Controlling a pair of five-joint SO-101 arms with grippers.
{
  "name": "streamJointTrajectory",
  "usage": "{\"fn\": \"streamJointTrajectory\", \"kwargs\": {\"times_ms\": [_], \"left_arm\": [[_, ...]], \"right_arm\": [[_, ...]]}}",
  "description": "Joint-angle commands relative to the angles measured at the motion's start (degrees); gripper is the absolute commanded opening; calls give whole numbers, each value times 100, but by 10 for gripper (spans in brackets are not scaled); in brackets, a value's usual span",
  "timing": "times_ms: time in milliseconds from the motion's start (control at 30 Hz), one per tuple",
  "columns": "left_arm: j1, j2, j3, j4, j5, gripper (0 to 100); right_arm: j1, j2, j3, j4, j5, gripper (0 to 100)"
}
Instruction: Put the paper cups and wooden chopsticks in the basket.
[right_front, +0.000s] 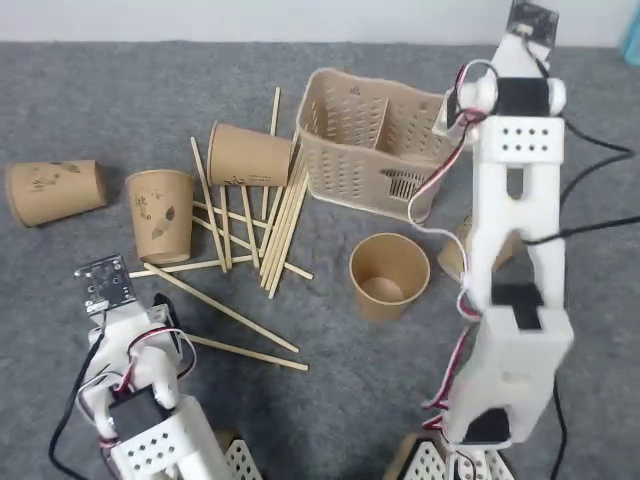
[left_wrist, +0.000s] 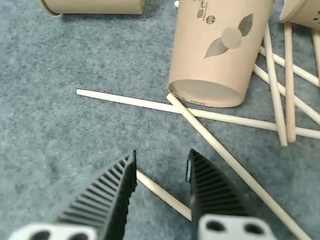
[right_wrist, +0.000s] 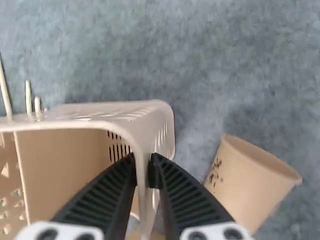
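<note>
In its wrist view, the basket (right_wrist: 95, 114) wall is clamped by the right hand (right_wrist: 142, 166). From above, paper cups (right_front: 160, 215) and chopsticks (right_front: 283, 215) are seen strewn beside it. The left hand (left_wrist: 160, 161) is held open over one chopstick (left_wrist: 160, 192).

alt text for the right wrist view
The right arm's black ribbed gripper pinches the wall of a beige perforated plastic basket at its rim. A tan paper cup sits beside the basket on grey carpet.
</note>
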Motion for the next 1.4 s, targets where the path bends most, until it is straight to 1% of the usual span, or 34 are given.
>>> {"fn": "streamJointTrajectory", "kwargs": {"times_ms": [0,100,167,233,400,500,600,767,1033,1100,1200,1367], "left_arm": [[-9,-114,-207,-18,-53,152],[-9,-114,-207,-18,-53,152],[-9,-114,-207,-18,-53,152],[-9,-114,-207,-18,-44,152],[-9,-114,-207,-26,-44,152],[-9,-114,-207,-26,-44,152],[-9,-114,-207,-26,-44,152],[-9,-114,-207,-26,-44,152],[-9,-114,-207,-26,-44,152],[-9,-114,-207,-26,-44,152],[-9,-114,-207,-26,-44,152],[-9,-114,-207,-26,-44,152]], "right_arm": [[57,708,-1327,523,273,50],[57,1182,-2207,963,299,180],[48,1314,-2567,1007,325,261],[66,1270,-2734,1007,325,307],[75,664,-2725,1007,325,289],[75,119,-2382,1015,325,262],[57,-611,-1582,1015,325,229],[31,-2105,431,1007,334,187],[13,-4136,3455,998,343,169],[-48,-4470,4141,989,475,169],[-400,-4760,5090,989,879,169],[-1341,-4963,6040,980,985,169]]}}
